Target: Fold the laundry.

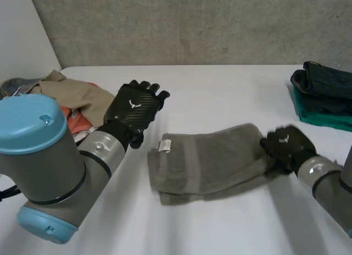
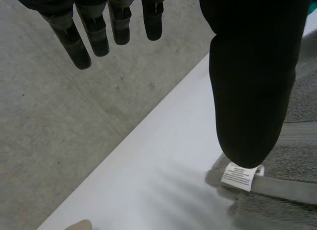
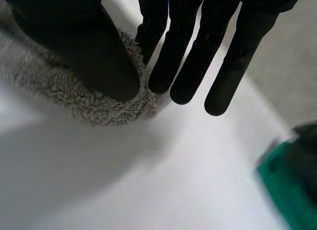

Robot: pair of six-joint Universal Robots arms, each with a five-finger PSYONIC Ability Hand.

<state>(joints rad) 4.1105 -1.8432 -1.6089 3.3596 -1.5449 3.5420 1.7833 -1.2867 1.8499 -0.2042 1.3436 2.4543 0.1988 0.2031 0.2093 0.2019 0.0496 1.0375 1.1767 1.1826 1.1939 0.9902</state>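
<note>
**One towel, two piles, two hands at work**

My right hand (image 1: 286,145) pinches the right end of the single grey towel (image 1: 212,159) between thumb and straight fingers. The towel lies mid-bench (image 1: 220,90). My left hand (image 1: 135,109) hovers with fingers spread near the towel's one white label (image 1: 164,145). One loose heap (image 1: 66,93) and one dark-and-green stack (image 1: 322,95) run partly out of view.

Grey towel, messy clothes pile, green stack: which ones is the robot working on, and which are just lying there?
Part of the job right now:
- grey towel
- right robot hand, pinching the towel's end
- left robot hand, open, near the towel's label

Just lying there:
- messy clothes pile, left of the towel
- folded dark and green stack, right of the towel
</note>
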